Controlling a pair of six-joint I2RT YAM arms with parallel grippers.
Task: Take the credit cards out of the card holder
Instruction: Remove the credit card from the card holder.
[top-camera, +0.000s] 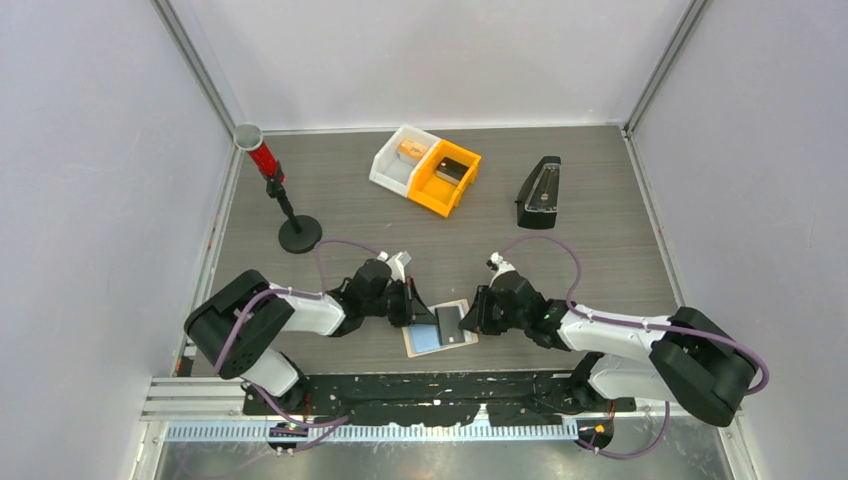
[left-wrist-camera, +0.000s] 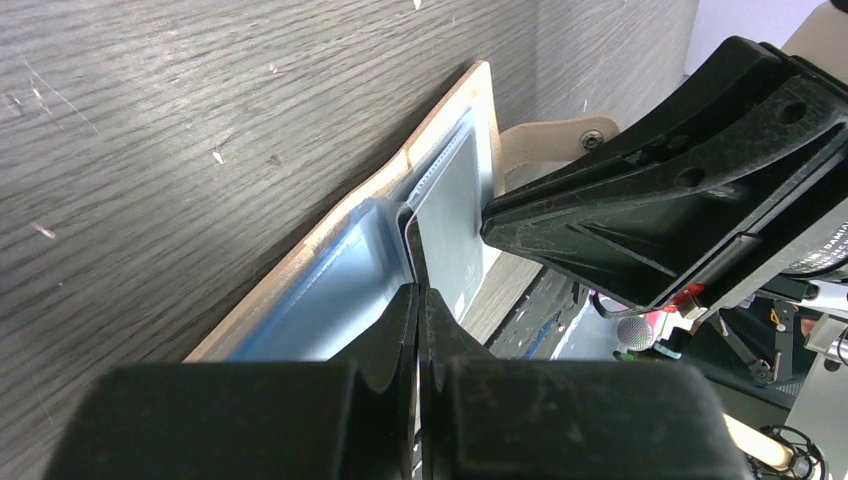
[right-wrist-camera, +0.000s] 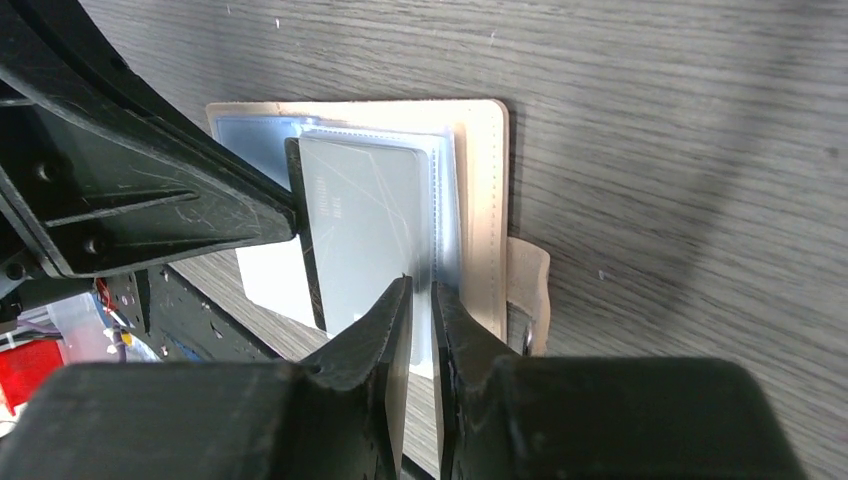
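The tan card holder (top-camera: 409, 351) lies open on the table between my arms, with a light blue inner face and a tab (right-wrist-camera: 530, 290) on its right side. A silvery grey card (top-camera: 448, 322) stands partly out of its clear sleeve. My left gripper (top-camera: 412, 308) is shut on that card's left edge (left-wrist-camera: 455, 225). My right gripper (top-camera: 478, 312) is part open at the clear sleeve's edge beside the card (right-wrist-camera: 365, 220). In the right wrist view the gripper (right-wrist-camera: 422, 285) sits just left of the holder's tan rim (right-wrist-camera: 485, 200). No orange card shows.
A white bin (top-camera: 403, 160) and an orange bin (top-camera: 445, 178) stand at the back centre, each holding a small object. A black wedge-shaped case (top-camera: 540, 192) stands back right. A red-topped stand on a round black base (top-camera: 299, 234) stands back left.
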